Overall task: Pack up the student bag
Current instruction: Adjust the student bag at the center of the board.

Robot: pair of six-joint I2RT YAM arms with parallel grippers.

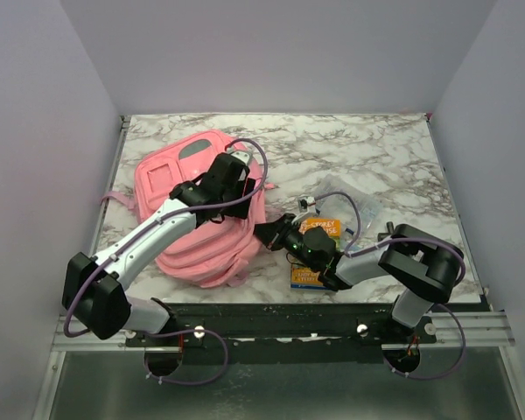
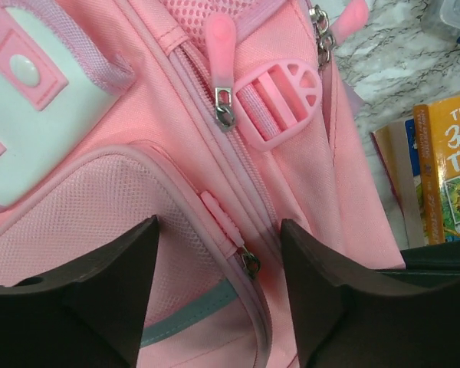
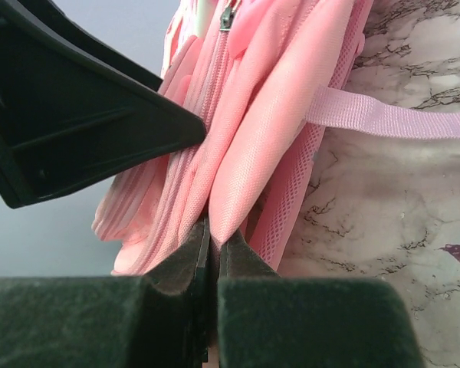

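Observation:
The pink student bag lies flat on the left of the marble table. My left gripper hovers open over its right side. In the left wrist view the jaws stand apart either side of a small zip pull on the bag, not touching it. My right gripper is shut on a fold of the bag's fabric at its right edge. A yellow book lies under the right arm and shows in the left wrist view.
A clear plastic pouch and a small white object lie right of the bag. The bag's pink strap trails over the marble. Another zip pull and a pink buckle sit further up the bag.

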